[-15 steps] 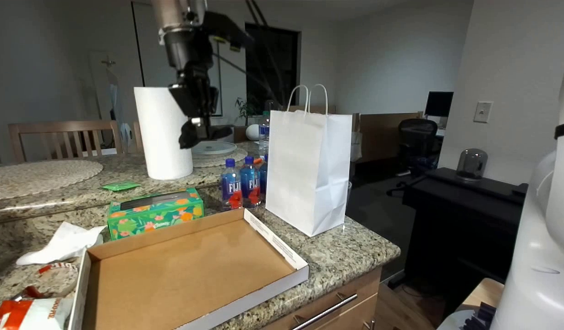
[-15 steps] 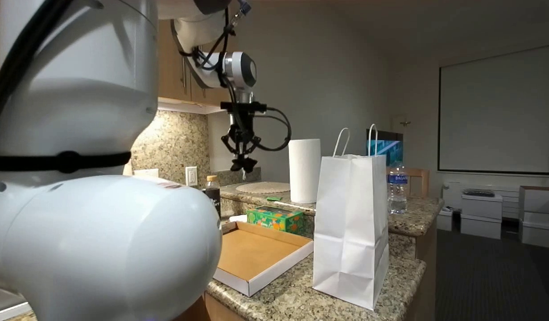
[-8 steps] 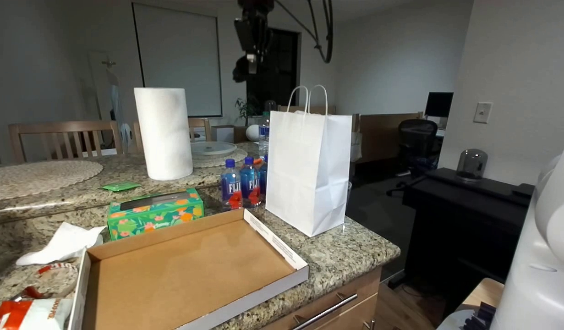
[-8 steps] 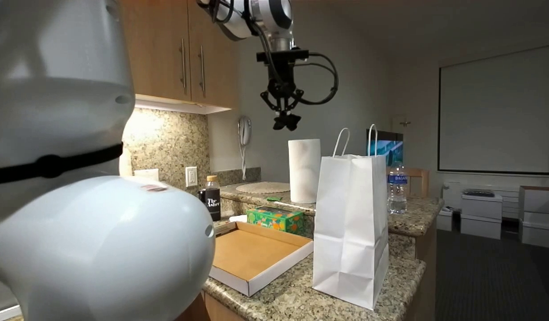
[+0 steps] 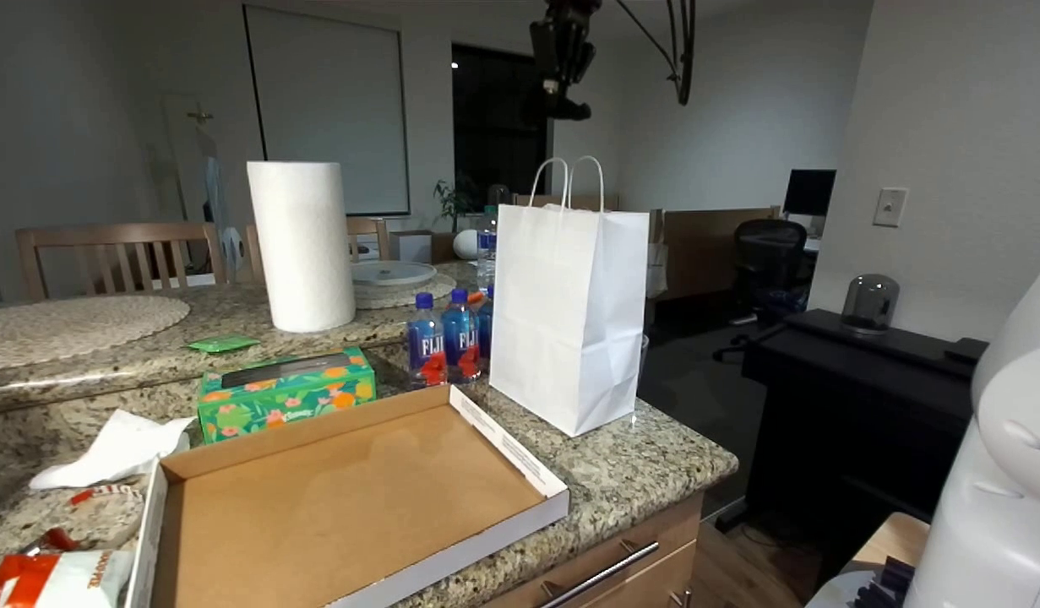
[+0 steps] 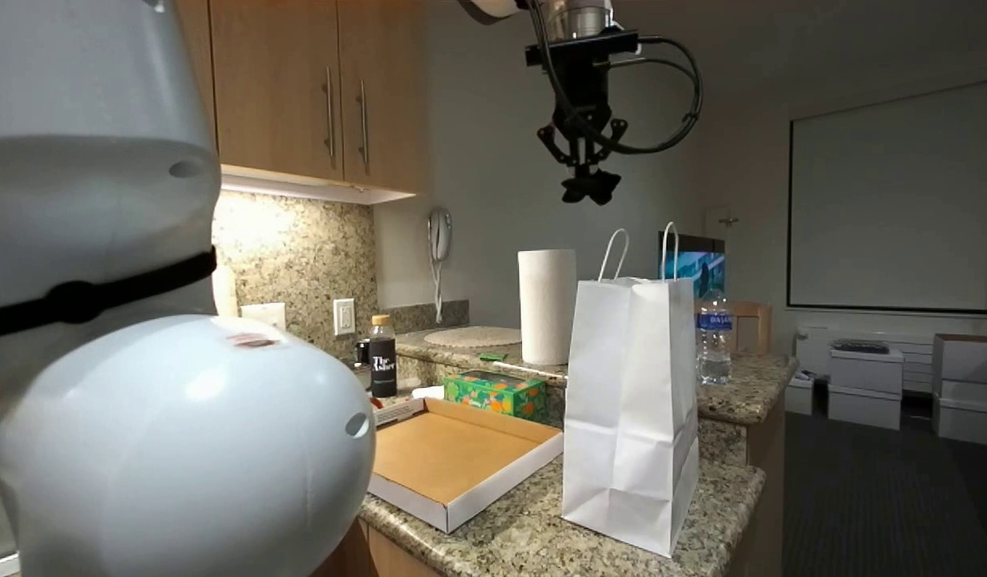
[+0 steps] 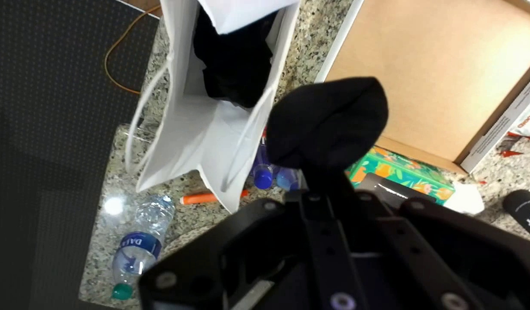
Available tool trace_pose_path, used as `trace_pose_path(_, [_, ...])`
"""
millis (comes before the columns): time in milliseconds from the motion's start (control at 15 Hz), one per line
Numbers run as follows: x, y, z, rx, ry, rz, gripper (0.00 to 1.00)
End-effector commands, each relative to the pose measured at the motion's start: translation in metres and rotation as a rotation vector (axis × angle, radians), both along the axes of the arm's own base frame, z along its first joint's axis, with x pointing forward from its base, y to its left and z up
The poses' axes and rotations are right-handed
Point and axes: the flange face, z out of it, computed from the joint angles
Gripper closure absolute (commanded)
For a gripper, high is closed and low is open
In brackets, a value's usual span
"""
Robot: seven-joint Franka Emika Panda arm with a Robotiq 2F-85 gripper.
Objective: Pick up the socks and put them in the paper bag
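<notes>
pincer [image 6: 586,170] pinching black sock [image 7: 329,122] | paper bag [image 5: 536,312], handles [image 5: 602,181] sticking up | near bag: blue-capped bottles [image 5: 427,342], cardboard tray [image 5: 351,498], tissue box [image 5: 300,401]

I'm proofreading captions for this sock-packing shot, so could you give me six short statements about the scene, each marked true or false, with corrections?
The gripper is shut on a black sock. True.
Crumpled black fabric lies inside the paper bag. True.
The black sock is already inside the paper bag. False: it hangs in the air, higher than the bag.
The tissue box sits outside the cardboard tray. True.
The paper bag lies on its side. False: it stands upright.
The paper bag stands in the cardboard tray. False: it stands beside the tray, on the counter.
</notes>
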Motion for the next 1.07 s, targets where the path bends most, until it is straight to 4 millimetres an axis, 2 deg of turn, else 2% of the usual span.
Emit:
trace_pose_path(0, [-0.015,-0.037,-0.011,0.054,-0.011,-0.059,0.93])
trace_pose_path(333, [-0.021,-0.081,-0.032,0.116,0.025,-0.155,0.93])
trace_pose_path(533, [-0.013,-0.093,-0.050,0.133,0.052,-0.194,0.93])
trace_pose_path(1000, [0.026,-0.082,-0.082,0.093,0.086,-0.219,0.93])
